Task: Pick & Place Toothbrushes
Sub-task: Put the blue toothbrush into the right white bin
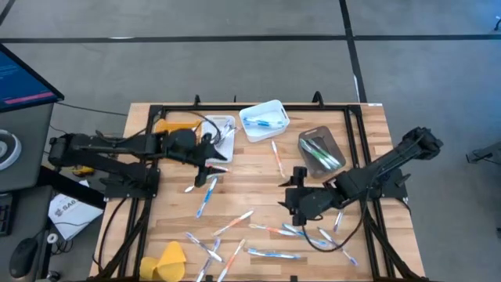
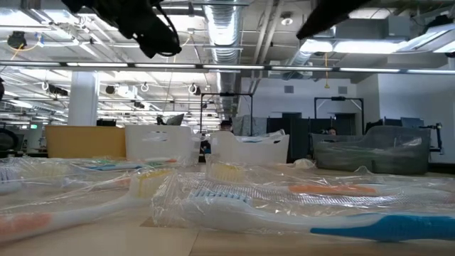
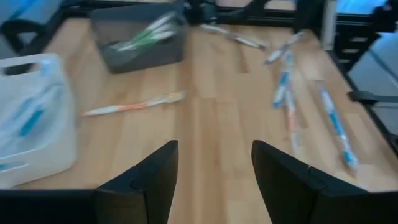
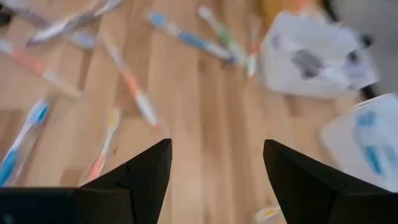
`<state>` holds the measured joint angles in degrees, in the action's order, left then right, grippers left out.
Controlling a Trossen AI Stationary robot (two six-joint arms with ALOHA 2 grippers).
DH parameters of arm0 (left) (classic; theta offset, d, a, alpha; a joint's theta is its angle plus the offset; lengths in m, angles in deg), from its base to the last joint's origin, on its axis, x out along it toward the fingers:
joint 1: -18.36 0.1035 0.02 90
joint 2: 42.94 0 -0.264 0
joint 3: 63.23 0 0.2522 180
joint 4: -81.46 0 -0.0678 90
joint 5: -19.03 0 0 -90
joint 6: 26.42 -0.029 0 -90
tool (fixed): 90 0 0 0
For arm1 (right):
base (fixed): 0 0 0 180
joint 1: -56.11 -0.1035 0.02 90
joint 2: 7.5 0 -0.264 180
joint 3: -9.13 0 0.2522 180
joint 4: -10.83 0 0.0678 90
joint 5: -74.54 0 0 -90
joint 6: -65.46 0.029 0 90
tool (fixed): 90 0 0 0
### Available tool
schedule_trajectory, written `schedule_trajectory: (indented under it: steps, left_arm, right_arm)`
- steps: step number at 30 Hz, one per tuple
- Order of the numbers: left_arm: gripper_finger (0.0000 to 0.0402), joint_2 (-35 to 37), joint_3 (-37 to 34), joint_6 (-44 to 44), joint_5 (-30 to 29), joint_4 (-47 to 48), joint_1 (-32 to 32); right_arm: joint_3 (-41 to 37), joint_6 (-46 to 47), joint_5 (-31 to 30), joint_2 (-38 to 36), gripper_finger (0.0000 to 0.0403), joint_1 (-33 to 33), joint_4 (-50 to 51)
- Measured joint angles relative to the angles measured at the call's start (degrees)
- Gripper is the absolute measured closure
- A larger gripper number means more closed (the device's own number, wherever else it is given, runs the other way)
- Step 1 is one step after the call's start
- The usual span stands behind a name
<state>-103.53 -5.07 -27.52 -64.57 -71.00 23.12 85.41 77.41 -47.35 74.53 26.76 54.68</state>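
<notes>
Toothbrushes in clear wrappers lie scattered on the wooden table, among them a blue one (image 1: 205,196), an orange one (image 1: 278,159) and several near the front edge (image 1: 235,235). My left gripper (image 1: 210,160) (image 3: 214,168) hovers open above the table's left middle, with bare wood between its fingers. My right gripper (image 1: 291,196) (image 4: 217,168) hovers open above the right middle, tilted down toward bare wood in the middle of the table. Neither gripper holds anything.
Along the far edge stand an orange bin (image 1: 174,125), a white bin (image 1: 221,129), a white bin with blue toothbrushes (image 1: 264,119) and a grey bin with green ones (image 1: 321,149). A yellow lump (image 1: 168,262) lies at the front left. Bare wood shows between the grippers.
</notes>
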Motion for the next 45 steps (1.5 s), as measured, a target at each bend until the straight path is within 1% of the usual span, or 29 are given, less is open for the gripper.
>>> schedule_trajectory:
  steps: [2, 6, 7, 10, 11, 13, 15, 18, 20, 24, 31, 37, 45]
  left_arm:
    - [0.0205, 0.8, -2.3, 0.8, 0.0, -2.2, -1.8]
    - [0.0205, 2.0, -5.4, 1.8, 0.0, -5.4, -4.4]
    - [0.0205, 2.3, -5.8, 1.8, -0.1, -5.4, -4.9]
    - [0.0205, 2.7, -6.4, 2.1, -0.1, -5.6, -5.8]
    - [0.0205, 2.8, -6.7, 2.1, -0.1, -6.0, -6.0]
    - [0.0205, 2.8, -6.8, 2.1, -0.1, -6.2, -6.0]
    - [0.0205, 2.7, -6.8, 2.7, -0.1, -6.2, -6.0]
    - [0.0205, 2.7, -6.8, 2.9, -0.1, -6.3, -6.0]
    - [0.0205, 2.7, -6.8, 2.9, -0.1, -6.4, -6.0]
    - [0.0205, 2.7, -6.8, 2.3, -0.1, -6.4, -6.0]
    - [0.0205, 2.7, -6.8, 1.1, -0.1, -6.7, -6.0]
    - [0.0205, 2.7, -6.8, 1.0, -0.1, -6.7, -6.0]
    - [0.0205, 2.7, -6.8, 1.0, -0.1, -6.7, -6.0]
  right_arm:
    - [0.0, 0.2, 4.2, 1.3, 0.0155, 0.1, 2.4]
    - [0.0, 0.3, 15.4, 3.9, 0.0155, -0.2, 5.0]
    - [0.0, 1.0, 17.0, 4.3, 0.0155, -0.5, 5.7]
    - [0.0, 5.5, 18.4, 5.5, 0.0155, -1.1, 7.0]
    - [-0.1, 7.9, 18.5, 5.6, 0.0155, -1.1, 7.9]
    - [0.1, 15.7, 18.8, 6.3, 0.0155, -1.1, 7.4]
    - [-0.1, 21.2, 21.0, 6.5, 0.0155, -1.0, 8.7]
    - [0.0, 25.3, 25.3, 7.2, 0.0155, -2.3, 8.5]
    - [-0.1, 25.4, 26.0, 7.3, 0.0155, -4.1, 9.5]
    - [0.0, 23.5, 24.8, 9.3, 0.0155, -6.6, 9.1]
    - [0.0, 28.6, 24.8, 14.4, 0.0155, -8.3, 12.4]
    - [0.0, 30.7, 29.6, 18.1, 0.0155, -8.1, 11.5]
    - [0.0, 29.6, 32.7, 22.9, 0.0155, -6.4, 10.7]
